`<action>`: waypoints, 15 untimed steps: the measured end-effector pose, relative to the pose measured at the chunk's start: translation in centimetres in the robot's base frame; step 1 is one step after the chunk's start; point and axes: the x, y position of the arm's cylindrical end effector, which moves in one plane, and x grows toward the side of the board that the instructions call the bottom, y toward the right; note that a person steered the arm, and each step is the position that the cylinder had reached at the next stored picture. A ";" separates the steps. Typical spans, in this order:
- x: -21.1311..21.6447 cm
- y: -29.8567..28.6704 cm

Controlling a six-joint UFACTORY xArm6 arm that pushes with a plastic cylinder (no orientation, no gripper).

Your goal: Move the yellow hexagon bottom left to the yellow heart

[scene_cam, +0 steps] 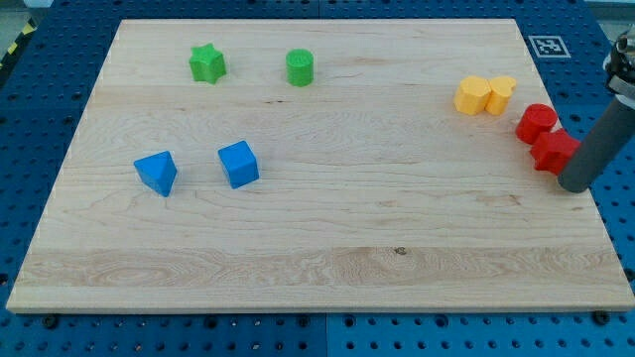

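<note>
Tool: a plain dark rod with nothing on it to spread or pinch; its tip rests at the view's right edge of the wooden surface, just to the view's right of and slightly below the lower red block. Whether the tip touches that block cannot be told; they look at least very close. A second red block, rounded, sits touching the first, up and to the view's left of it. The yellow hexagon lies further toward the view's upper left of the red pair, near but apart from them. The yellow heart stands directly against the hexagon's right side in the view, the two touching, so the hexagon is to the heart's left and about level with it, well apart from the tip. Toward the view's upper left stand a green star and a green cylinder, side by side with a gap between them. Below these, at the view's left, sit a blue triangular block and a blue cube, also apart.
</note>
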 end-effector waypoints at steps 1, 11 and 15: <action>0.0 -0.9; -13.6 -6.5; -12.2 -11.0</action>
